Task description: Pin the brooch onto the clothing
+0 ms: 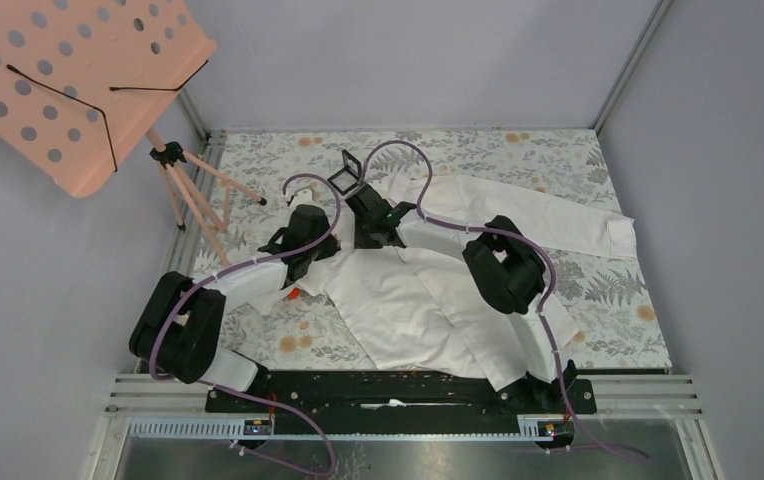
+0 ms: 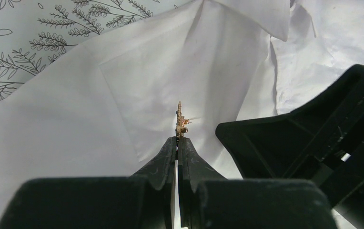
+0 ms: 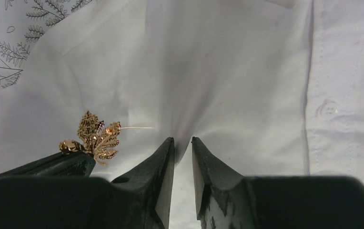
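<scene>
1. Left claw (image 2: 176,140) pinches the gold, leaf-shaped metal brooch (image 2: 180,119) just above the white creased fabric shirt (image 2: 75,133).
2. Right claw (image 3: 182,143) is part open and empty over the shirt.
3. The bare pin (image 3: 137,127) looks short of the shirt; piercing and clasping are likely left.

Soft, even light from above fills the overhead view, leaving only faint shadows on the shirt (image 1: 398,300). In both wrist views it is bright white, greying in its folds. The brooch (image 3: 96,136) glints sharply, while the near black foreground blurs.
</scene>
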You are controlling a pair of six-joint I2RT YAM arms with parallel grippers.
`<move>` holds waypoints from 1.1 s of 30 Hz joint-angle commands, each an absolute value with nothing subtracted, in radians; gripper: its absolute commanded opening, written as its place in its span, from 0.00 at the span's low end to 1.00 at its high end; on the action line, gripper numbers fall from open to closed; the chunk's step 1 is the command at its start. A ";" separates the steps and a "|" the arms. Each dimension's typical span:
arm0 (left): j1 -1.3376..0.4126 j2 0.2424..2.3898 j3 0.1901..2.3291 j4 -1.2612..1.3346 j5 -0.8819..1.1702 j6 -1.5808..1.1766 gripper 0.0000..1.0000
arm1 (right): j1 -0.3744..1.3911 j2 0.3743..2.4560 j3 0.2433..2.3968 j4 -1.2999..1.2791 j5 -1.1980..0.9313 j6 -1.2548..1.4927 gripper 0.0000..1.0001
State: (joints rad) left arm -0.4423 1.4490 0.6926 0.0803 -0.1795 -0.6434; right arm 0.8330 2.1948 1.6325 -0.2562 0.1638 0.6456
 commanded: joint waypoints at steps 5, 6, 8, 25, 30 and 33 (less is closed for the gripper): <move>-0.449 1.456 0.741 0.141 -0.192 -0.617 0.00 | 0.834 2.095 1.614 -0.212 0.163 0.655 0.27; -0.451 1.461 0.741 0.142 -0.192 -0.618 0.00 | 0.834 2.098 1.613 -0.208 0.162 0.654 0.26; -0.454 1.468 0.744 0.142 -0.191 -0.616 0.00 | 0.834 2.104 1.613 -0.204 0.156 0.651 0.22; -0.455 1.300 0.706 0.109 -0.204 -0.654 0.00 | 0.811 2.039 1.562 -0.228 0.155 0.663 0.39; -0.429 1.182 0.680 0.088 -0.110 -0.695 0.00 | 0.748 1.898 1.412 -0.120 0.050 0.656 0.52; -0.399 1.174 0.674 0.091 -0.063 -0.696 0.00 | 0.712 1.856 1.355 -0.085 0.004 0.661 0.57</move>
